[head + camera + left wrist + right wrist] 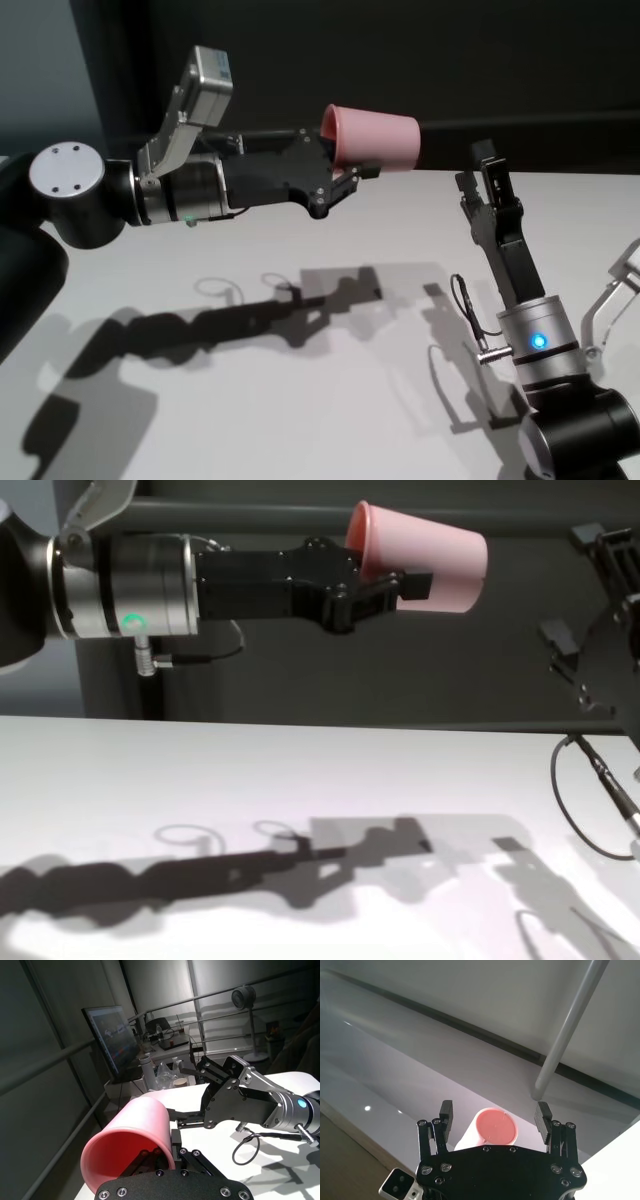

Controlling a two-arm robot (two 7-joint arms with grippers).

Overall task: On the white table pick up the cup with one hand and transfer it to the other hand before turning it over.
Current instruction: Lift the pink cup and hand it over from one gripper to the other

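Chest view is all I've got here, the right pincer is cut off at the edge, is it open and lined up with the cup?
Observer: Yes. The right pincer is open, and the cup's closed base shows between its fingers in the right wrist view.
Operator: Touching it yet?
Observer: No. In the head view a gap separates the right pincer from the cup.
Operator: How is the left one holding it?
Observer: The left pincer grips the wall at the rim, one finger inside the mouth.

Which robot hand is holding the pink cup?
The left gripper, on the arm with the green light, is shut on the pink cup's rim, holding it sideways in the air. The right gripper, blue light, is open and empty.
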